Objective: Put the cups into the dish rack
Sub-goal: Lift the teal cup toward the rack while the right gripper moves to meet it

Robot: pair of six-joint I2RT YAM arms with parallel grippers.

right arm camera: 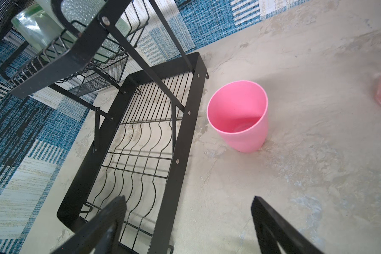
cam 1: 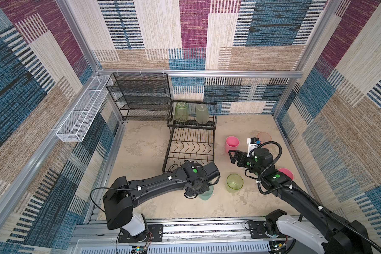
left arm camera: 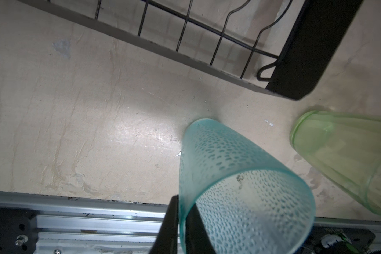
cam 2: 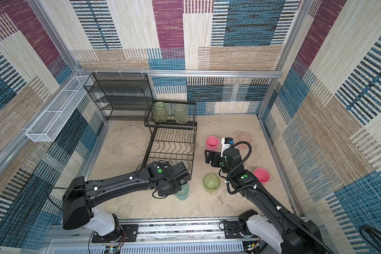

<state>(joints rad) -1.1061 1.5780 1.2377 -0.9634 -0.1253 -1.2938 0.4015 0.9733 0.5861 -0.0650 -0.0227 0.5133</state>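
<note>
In the left wrist view my left gripper is shut on the rim wall of a frosted teal cup, one finger inside and one outside. In both top views the wrist covers that cup's top. A green cup stands to its right. My right gripper is open and empty, close to an opaque pink cup and apart from it. The black dish rack holds a green ribbed cup and a frosted cup upside down on its raised shelf. Its low tray is bare.
A clear pink cup stands behind the right wrist. Another opaque pink cup is half hidden by the right arm. A black mesh shelf unit and a white mesh basket are at the back left. An aluminium rail runs along the front.
</note>
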